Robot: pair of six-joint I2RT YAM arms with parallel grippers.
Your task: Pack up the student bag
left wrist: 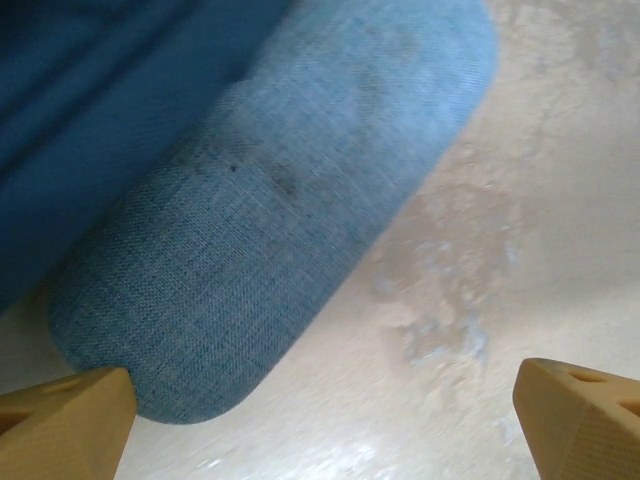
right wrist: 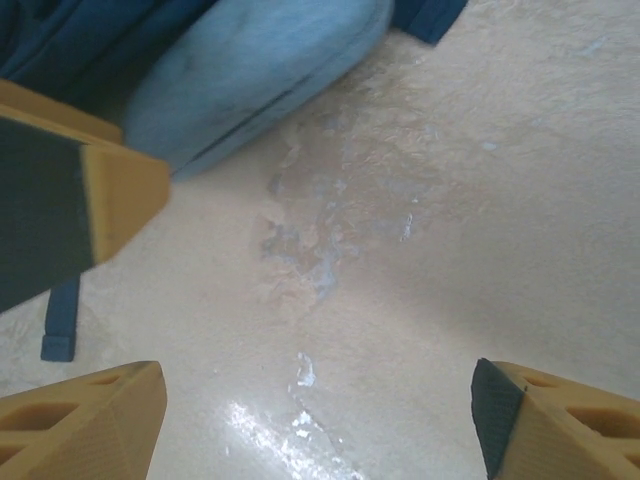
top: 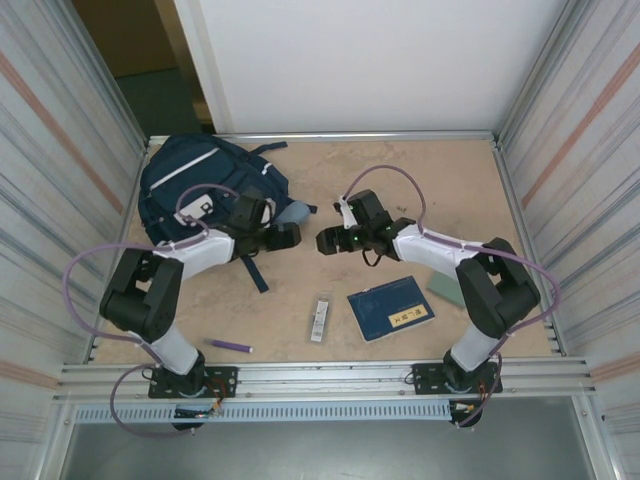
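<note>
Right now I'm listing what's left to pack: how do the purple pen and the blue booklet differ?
The purple pen is a thin stick; the blue booklet is a broad flat rectangle. The pen is plain; the booklet carries a yellow label. The pen lies at the near left, the booklet toward the right. Both lie on the table, outside the student bag.

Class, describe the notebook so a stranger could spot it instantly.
Start at the right arm's base. Forward and left of it lies the notebook, flat and dark blue. Unlike the greyish pad beside it, it bears a yellow label.
</note>
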